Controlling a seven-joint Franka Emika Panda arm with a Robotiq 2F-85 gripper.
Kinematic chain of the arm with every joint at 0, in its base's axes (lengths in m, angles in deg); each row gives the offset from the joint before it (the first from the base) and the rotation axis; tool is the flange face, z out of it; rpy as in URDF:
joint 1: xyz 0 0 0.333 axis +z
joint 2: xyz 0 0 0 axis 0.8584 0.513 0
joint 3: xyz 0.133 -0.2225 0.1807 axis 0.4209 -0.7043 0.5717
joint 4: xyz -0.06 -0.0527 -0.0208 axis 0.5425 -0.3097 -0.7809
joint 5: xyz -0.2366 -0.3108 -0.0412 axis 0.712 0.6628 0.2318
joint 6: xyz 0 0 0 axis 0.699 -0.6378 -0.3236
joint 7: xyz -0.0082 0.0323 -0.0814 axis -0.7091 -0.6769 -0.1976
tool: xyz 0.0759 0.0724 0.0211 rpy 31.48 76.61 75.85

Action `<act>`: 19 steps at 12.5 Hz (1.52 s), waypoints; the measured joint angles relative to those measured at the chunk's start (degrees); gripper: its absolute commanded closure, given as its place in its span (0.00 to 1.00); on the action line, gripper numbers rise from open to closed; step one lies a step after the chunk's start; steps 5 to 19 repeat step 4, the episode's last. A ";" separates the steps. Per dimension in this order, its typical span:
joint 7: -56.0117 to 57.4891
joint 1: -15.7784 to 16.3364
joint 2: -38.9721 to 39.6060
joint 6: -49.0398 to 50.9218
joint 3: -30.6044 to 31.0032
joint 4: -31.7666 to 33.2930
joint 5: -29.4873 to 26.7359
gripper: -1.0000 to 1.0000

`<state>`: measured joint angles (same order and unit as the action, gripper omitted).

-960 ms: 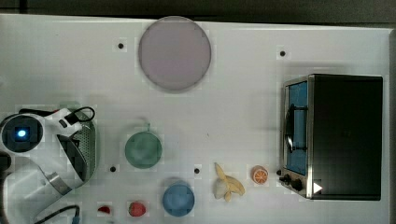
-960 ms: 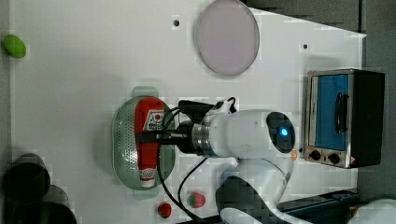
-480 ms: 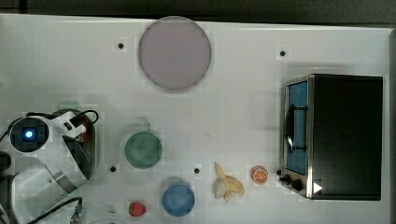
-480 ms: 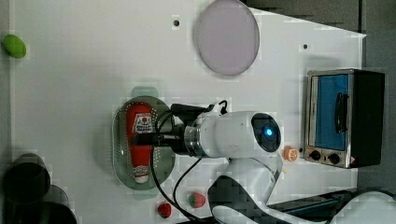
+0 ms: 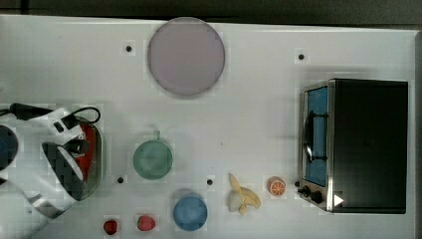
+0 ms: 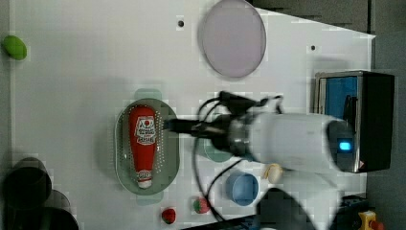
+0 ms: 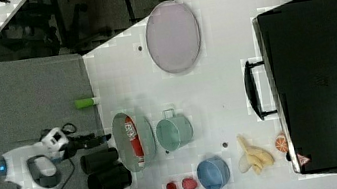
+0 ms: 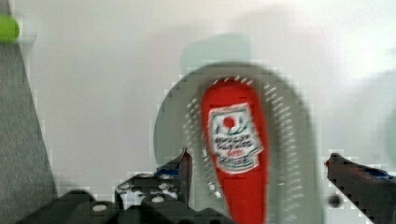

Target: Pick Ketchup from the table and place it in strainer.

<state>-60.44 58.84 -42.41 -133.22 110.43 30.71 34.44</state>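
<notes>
Finishing the placing step, we see the ketchup bottle (image 6: 143,145) lying flat inside the green strainer (image 6: 168,154), our gripper (image 8: 257,175) spread wide, holding nothing and, as far as the blur lets us judge, clear of it. Next we need only back away without nudging the strainer.

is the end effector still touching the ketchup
Apart. In the wrist view the end effector is open, with a gap between each finger and the ketchup, which lies in the strainer.
</notes>
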 measured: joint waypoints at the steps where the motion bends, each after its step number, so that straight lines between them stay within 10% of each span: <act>1: -0.41 -1.43 -3.14 3.61 -0.20 -1.12 0.02 0.00; 4: -0.74 -5.53 -9.46 13.54 -2.91 -6.10 -0.96 0.00; 19: -0.74 -5.53 -9.46 13.54 -2.91 -6.10 -0.96 0.00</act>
